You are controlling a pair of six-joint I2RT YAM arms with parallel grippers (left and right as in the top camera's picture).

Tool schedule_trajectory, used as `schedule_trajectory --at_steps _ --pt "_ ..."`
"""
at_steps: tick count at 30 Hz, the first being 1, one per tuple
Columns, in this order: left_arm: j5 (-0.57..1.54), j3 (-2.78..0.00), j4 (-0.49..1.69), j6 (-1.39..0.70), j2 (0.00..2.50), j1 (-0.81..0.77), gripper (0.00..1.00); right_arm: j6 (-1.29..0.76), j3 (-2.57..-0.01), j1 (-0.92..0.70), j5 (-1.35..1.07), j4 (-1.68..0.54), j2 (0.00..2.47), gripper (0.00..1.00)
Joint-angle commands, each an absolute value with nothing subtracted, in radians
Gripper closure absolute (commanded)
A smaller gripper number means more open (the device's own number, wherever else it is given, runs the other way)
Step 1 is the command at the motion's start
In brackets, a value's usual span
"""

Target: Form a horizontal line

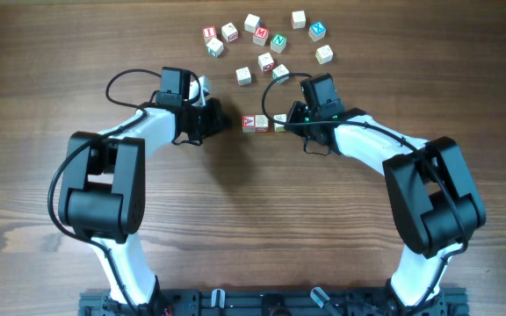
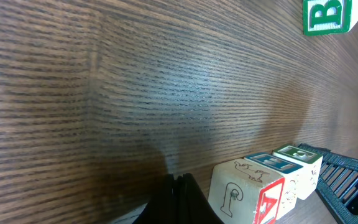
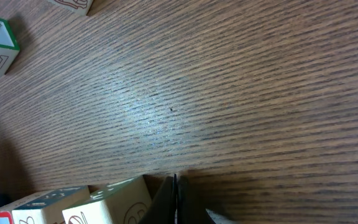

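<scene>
1 horizontal line of letter cubes lies on the bench between my left end effector and right end effector, each near one end, both pinched together on nothing. Loose cubes lie farther out.

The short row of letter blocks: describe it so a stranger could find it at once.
On the wooden table, look at the middle, between the left gripper and the right gripper. The row lies there, its blocks side by side with a red letter at the left end, unlike the scattered blocks farther back.
</scene>
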State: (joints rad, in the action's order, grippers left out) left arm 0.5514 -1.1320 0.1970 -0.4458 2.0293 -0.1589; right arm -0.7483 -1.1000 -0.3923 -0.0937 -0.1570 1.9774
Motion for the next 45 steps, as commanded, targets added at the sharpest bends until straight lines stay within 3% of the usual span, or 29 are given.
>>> schedule_trajectory --at_steps 1,28,45 --pt "0.553 -1.126 0.194 -0.423 2.048 -0.159 0.96 -0.762 -1.053 -0.412 -0.082 -0.203 2.04 0.96" --pt "0.553 -1.126 0.188 -0.426 2.048 -0.16 0.96 -0.782 -1.053 -0.416 -0.188 -0.194 2.04 0.96" --pt "0.553 -1.126 0.17 -0.427 2.048 -0.16 0.96 -0.653 -1.053 -0.416 -0.105 -0.147 2.04 0.96"
